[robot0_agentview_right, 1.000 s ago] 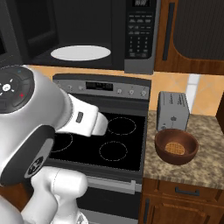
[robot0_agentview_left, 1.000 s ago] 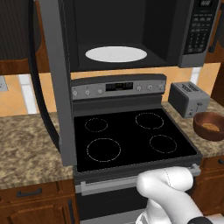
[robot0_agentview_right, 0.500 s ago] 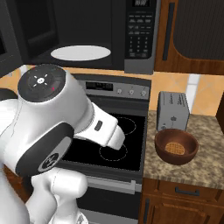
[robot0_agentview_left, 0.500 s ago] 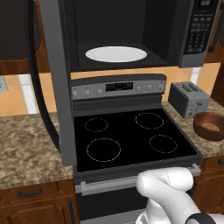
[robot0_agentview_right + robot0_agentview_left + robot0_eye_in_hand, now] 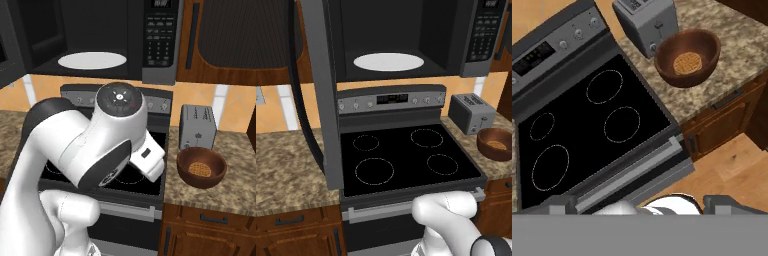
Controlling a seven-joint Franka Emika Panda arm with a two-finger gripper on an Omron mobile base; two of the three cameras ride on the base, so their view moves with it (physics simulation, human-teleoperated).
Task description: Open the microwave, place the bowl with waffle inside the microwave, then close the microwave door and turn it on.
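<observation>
The microwave (image 5: 406, 35) hangs above the stove. The microwave door (image 5: 320, 95) is swung wide open to the left, and the white turntable plate (image 5: 388, 62) lies bare inside. The brown wooden bowl (image 5: 688, 56) stands on the granite counter right of the stove, in front of the toaster, with the waffle (image 5: 687, 63) flat in its bottom. The right base view shows the bowl (image 5: 201, 167) and waffle (image 5: 201, 168) too. My gripper (image 5: 641, 204) hovers high over the stove's front edge, open and empty. The bowl is well off to its upper right in the hand view.
A grey toaster (image 5: 471, 112) stands just behind the bowl. The black stove top (image 5: 406, 155) has a raised control panel (image 5: 391, 100) at the back. The open door juts out over the stove's left edge. Wooden cabinets (image 5: 220, 30) flank the microwave's right.
My arm has swung to the right across the stove, its wrist now in the middle of the right base view. The bowl, waffle and door have not moved.
</observation>
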